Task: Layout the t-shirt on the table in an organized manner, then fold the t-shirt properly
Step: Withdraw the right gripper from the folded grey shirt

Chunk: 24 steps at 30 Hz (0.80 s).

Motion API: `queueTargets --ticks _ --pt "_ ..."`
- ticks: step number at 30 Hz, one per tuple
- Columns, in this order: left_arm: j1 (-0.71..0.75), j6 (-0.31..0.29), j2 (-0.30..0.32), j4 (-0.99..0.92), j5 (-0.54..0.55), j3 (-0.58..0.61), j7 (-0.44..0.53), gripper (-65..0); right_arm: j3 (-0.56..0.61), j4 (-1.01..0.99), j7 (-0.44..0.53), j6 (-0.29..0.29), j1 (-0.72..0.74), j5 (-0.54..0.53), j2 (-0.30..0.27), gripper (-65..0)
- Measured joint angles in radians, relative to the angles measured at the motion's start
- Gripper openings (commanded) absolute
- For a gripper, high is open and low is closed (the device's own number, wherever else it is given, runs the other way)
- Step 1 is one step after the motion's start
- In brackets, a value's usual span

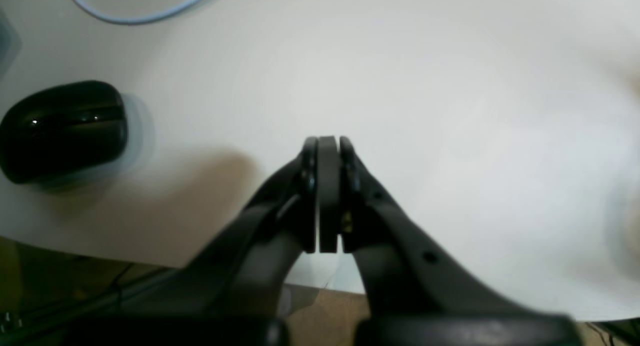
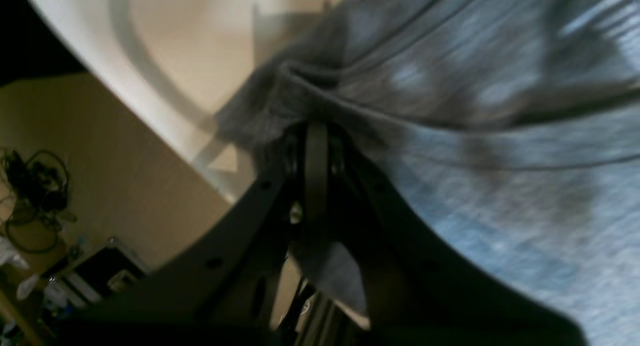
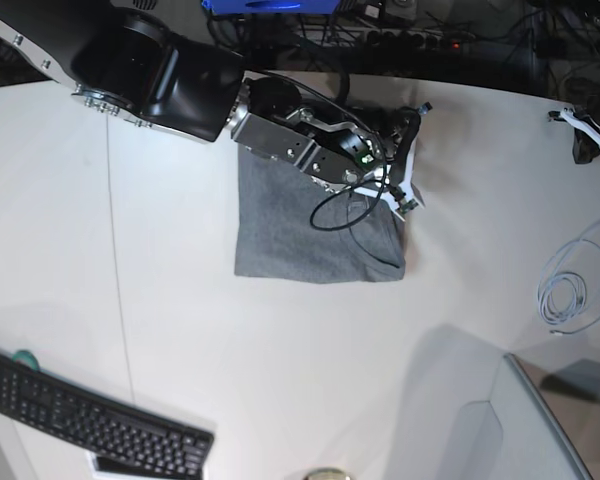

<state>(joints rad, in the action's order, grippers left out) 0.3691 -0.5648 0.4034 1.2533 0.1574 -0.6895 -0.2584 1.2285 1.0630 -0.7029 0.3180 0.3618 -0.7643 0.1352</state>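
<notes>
T-shirt: the t-shirt (image 3: 315,225) lies as a grey, roughly rectangular folded block on the table (image 3: 180,330), toward the far side and a little left of centre in the base view.
Right arm: it reaches in from the upper left of the base view and lies over the top of the shirt.
Right gripper: the right gripper (image 2: 316,136) has its jaws pressed together with a bunched fold of grey cloth pinched between them (the cloth gathers into creases right at the tips). The wrist picture is blurred, so which part of the shirt this is cannot be told.
Left gripper: the left gripper (image 1: 327,146) has its jaws closed flat against each other with nothing in them, above bare white tabletop.
Left arm: only its end shows at the far right edge of the base view, well apart from the shirt.
Mouse: a black mouse (image 1: 62,128) sits near the table edge.
Cable: a coiled pale cable (image 3: 565,285) lies near the right side.
Keyboard: a black keyboard (image 3: 90,415) rests at the near left corner.
</notes>
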Motion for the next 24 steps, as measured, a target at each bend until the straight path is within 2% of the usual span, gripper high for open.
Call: queueTargets --ticks 2,3,6,9,10,12,13,15,17,20,21,22,24 --pt "0.003 0.0 -0.011 0.015 0.0 0.009 -0.001 -65.0 0.0 0.051 -0.016 -0.001 0.0 0.011 -0.008 -64.8" --pt "0.004 0.013 -0.021 0.031 0.0 0.021 0.0 -65.0 0.0 0.111 -0.044 -0.008 0.0 0.012 -0.017 -64.8" --pt "0.011 -0.002 -0.036 0.104 0.0 0.079 -0.009 -65.0 -0.028 0.348 -0.145 -0.011 0.006 -0.006 -0.051 -64.8" --pt "0.011 0.0 -0.072 0.178 0.003 0.091 -0.008 -65.0 -0.196 0.575 -0.195 0.007 -0.015 -0.017 -0.125 -64.8" --pt "0.012 0.0 -0.084 0.201 0.005 0.092 -0.025 -65.0 -0.274 0.635 -0.213 0.04 -0.029 -0.008 -0.158 -64.8" --pt "0.011 -0.001 -0.109 0.249 0.004 0.096 -0.132 -65.0 -0.431 0.732 -0.269 0.078 -0.069 0.024 -0.232 -64.8" --pt "0.008 -0.004 -0.126 0.269 -0.001 0.095 -0.166 -65.0 -0.499 0.78 -0.295 0.079 -0.103 0.027 -0.266 -64.8" --pt "0.006 -0.045 -0.158 0.311 -0.002 0.095 -0.18 -65.0 -0.623 0.855 -0.302 0.078 -0.183 -0.001 -0.312 -64.8" --pt "0.0 -0.143 -0.182 0.337 0.004 0.097 -0.179 -65.0 -0.725 0.868 -0.262 0.066 -0.258 -0.014 -0.366 -64.8" --pt "-0.002 -0.139 -0.209 0.343 0.001 0.097 -0.18 -65.0 -0.854 0.854 -0.161 0.08 -0.362 0.019 -0.456 -64.8" --pt "0.001 -0.139 -0.212 0.342 0.001 0.095 -0.18 -63.0 -0.882 0.853 -0.129 0.079 -0.397 0.024 -0.49 -64.8" --pt "0.003 -0.139 -0.215 0.341 0.001 0.095 -0.181 -55.3 -0.901 0.853 -0.097 0.082 -0.428 0.026 -0.519 -64.8" --pt "-0.003 -0.139 -0.224 0.337 0.034 0.095 -0.192 -40.3 -0.929 0.853 -0.029 0.082 -0.484 0.013 -0.541 -64.8"
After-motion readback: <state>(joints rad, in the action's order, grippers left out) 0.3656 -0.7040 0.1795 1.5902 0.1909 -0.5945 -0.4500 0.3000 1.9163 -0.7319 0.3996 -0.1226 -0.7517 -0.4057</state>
